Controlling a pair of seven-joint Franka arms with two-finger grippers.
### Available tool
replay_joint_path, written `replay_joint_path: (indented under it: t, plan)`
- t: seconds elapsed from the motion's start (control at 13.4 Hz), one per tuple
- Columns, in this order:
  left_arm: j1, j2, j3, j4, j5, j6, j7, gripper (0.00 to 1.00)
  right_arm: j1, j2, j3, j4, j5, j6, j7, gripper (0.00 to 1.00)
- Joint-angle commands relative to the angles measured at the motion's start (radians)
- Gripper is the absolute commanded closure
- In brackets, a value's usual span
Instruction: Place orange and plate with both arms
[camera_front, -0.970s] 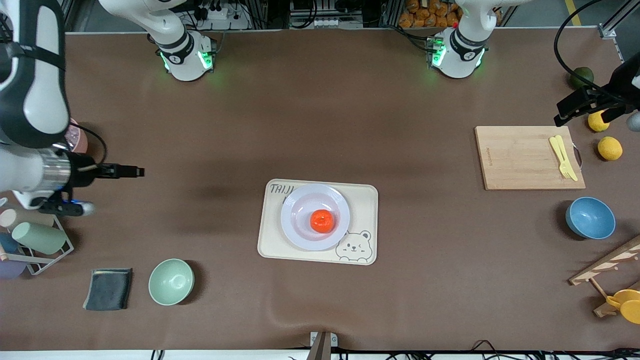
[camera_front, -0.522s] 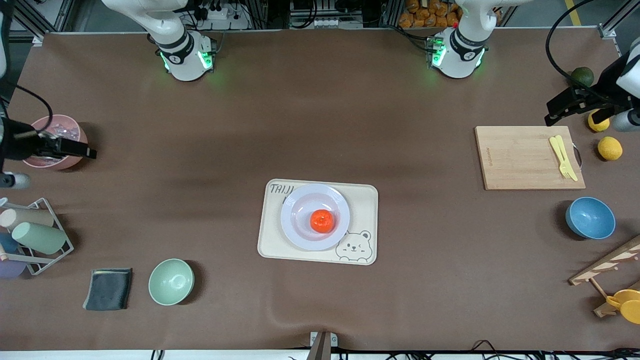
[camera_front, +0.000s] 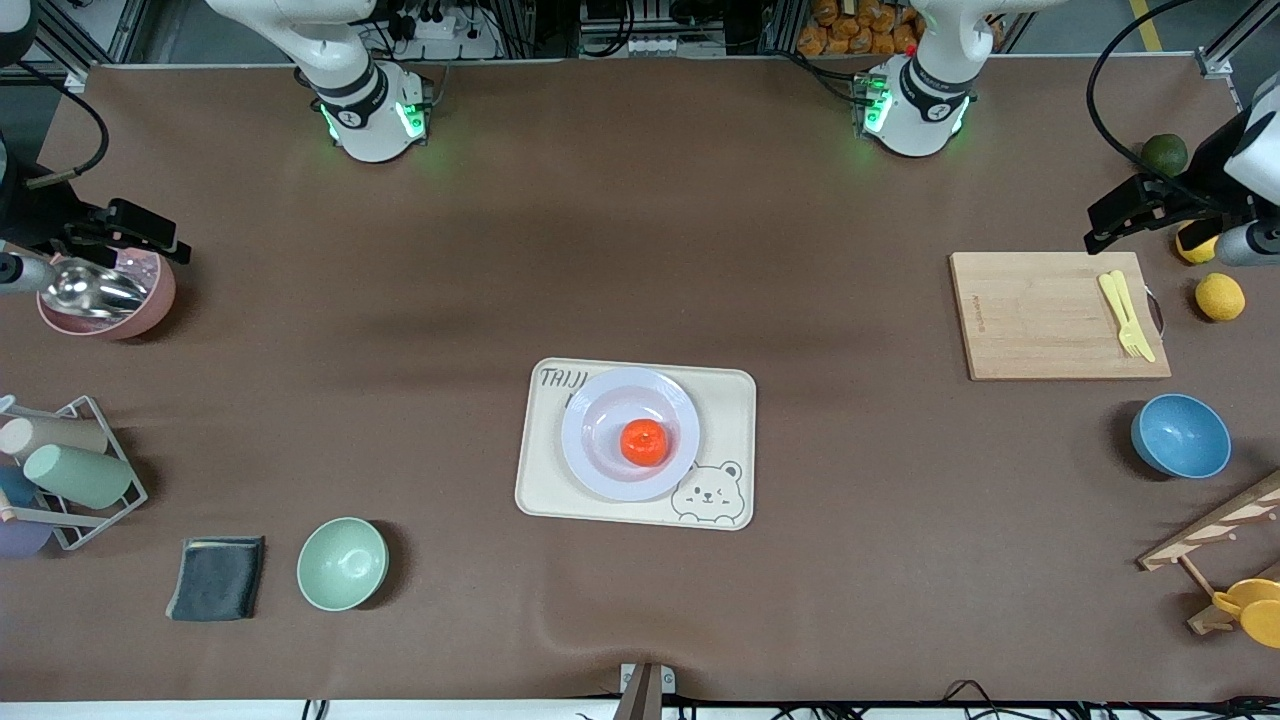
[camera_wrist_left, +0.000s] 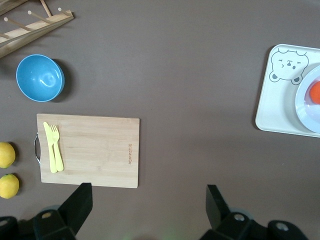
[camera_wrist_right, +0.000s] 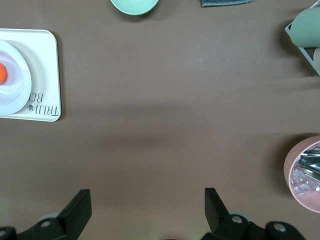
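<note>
The tray (camera_front: 735, 400) lies mid-table, bearing the plate (camera_front: 600, 465) with the orange (camera_front: 644, 442) in its middle; the task looks finished. The left gripper (camera_wrist_left: 147, 200) and right gripper (camera_wrist_right: 147, 202) hang empty, fingers spread, near opposite table ends.

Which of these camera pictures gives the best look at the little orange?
The front view: the orange sits whole and unobstructed on the plate. Both wrist views catch only a sliver of it at the picture edge, in the left wrist view and the right wrist view.
</note>
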Motion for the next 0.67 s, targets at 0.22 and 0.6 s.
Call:
replay_joint_path:
  t: [0.22, 0.6]
  plan:
    - [0.010, 0.026, 0.007, 0.029, -0.021, 0.005, 0.020, 0.00, -0.059, 0.030, 0.063, 0.052, -0.056, 0.012, -0.025, 0.00]
    - [0.007, 0.023, 0.012, 0.037, -0.004, -0.002, 0.015, 0.00, -0.007, 0.043, 0.053, 0.088, -0.098, 0.021, -0.028, 0.00]
